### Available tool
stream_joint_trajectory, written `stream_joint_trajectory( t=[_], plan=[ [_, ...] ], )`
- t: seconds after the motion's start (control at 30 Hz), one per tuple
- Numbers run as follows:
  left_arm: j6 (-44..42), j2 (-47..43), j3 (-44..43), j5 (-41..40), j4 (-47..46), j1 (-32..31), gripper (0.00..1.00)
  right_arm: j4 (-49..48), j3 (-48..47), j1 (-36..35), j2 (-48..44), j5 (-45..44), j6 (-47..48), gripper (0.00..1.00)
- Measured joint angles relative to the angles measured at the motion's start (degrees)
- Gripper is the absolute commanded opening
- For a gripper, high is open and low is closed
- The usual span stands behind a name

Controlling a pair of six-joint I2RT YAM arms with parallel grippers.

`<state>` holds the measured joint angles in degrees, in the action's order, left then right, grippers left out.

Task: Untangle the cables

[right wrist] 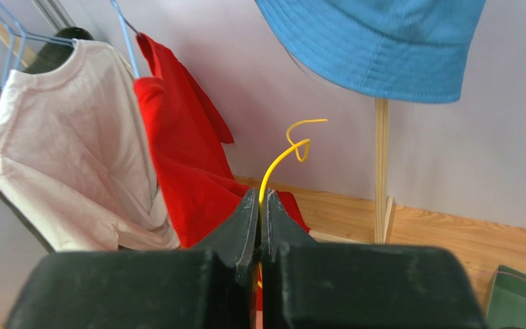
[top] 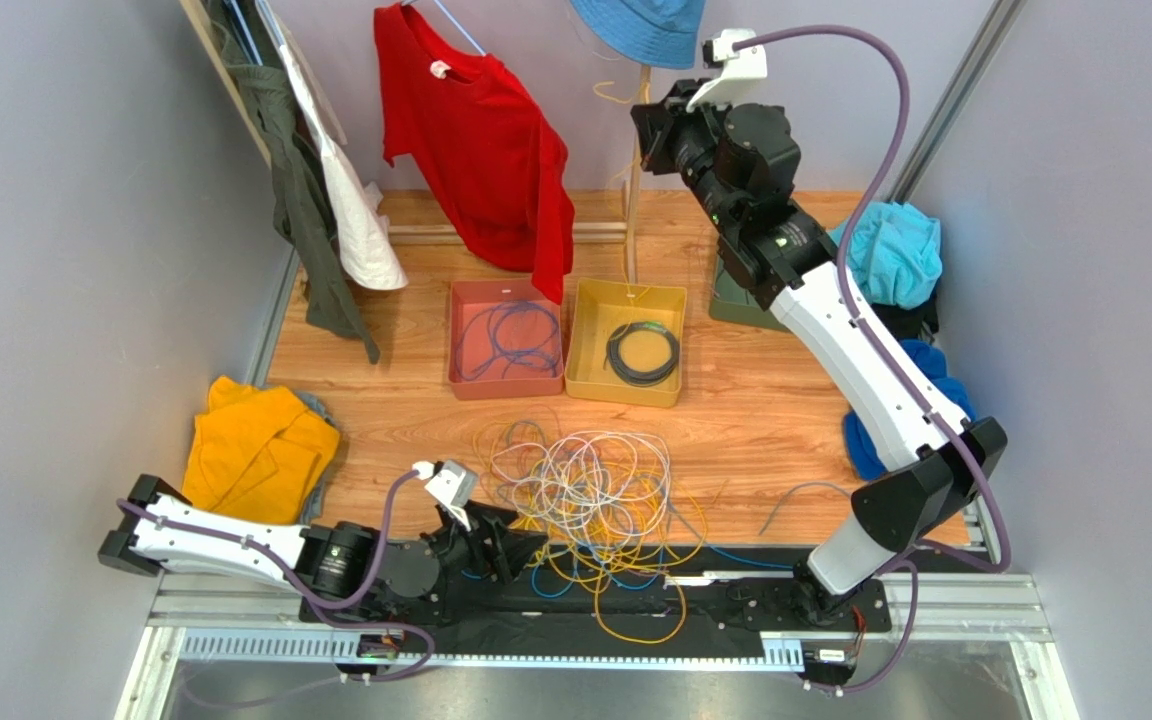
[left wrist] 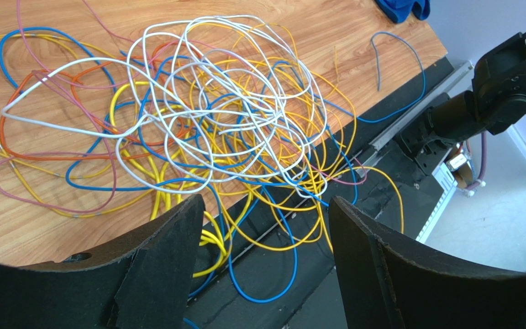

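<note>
The cables (top: pixel 590 495) lie in a loose tangle of white, yellow, blue, orange and pink wires at the table's near edge (left wrist: pixel 197 123). My left gripper (left wrist: pixel 266 203) hangs low over the tangle's near side and is open. Blue and yellow loops lie on the black base strip between its fingers, and neither finger touches them. My right gripper (top: pixel 657 113) is raised high at the back, below the blue hat. It is shut (right wrist: pixel 259 200) on a thin yellow cable (right wrist: pixel 279 157), whose curled end sticks up past the fingertips. The yellow strand (top: pixel 630 225) hangs down toward the yellow bin.
A red bin (top: pixel 458 338) holds a blue cable and a yellow bin (top: pixel 579 345) holds a black coil. A red shirt (top: pixel 485 143) and other clothes hang at the back. Yellow cloth (top: pixel 255 443) lies left, teal and blue cloth (top: pixel 893 252) right. A single blue wire (left wrist: pixel 396 55) runs out of the tangle.
</note>
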<state>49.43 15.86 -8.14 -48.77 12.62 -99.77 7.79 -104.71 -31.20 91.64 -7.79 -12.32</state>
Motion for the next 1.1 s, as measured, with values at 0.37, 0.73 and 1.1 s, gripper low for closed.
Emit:
stream_joint_trajectory(
  t=[0.37, 0.73, 1.1],
  plan=[
    [1.3, 1.8, 0.4, 0.0, -0.3, 0.0, 0.76, -9.9, 23.8, 0.9, -2.8, 0.5, -4.8, 0.00],
    [3.0, 5.0, 0.4, 0.7, -0.9, 0.0, 0.76, -15.1, 36.4, 0.9, 4.8, 0.9, -9.1, 0.00],
    [3.4, 4.3, 0.4, 0.7, -0.5, 0.0, 0.76, -16.2, 53.2, -0.9, 2.6, -2.0, -13.4, 0.01]
  ],
)
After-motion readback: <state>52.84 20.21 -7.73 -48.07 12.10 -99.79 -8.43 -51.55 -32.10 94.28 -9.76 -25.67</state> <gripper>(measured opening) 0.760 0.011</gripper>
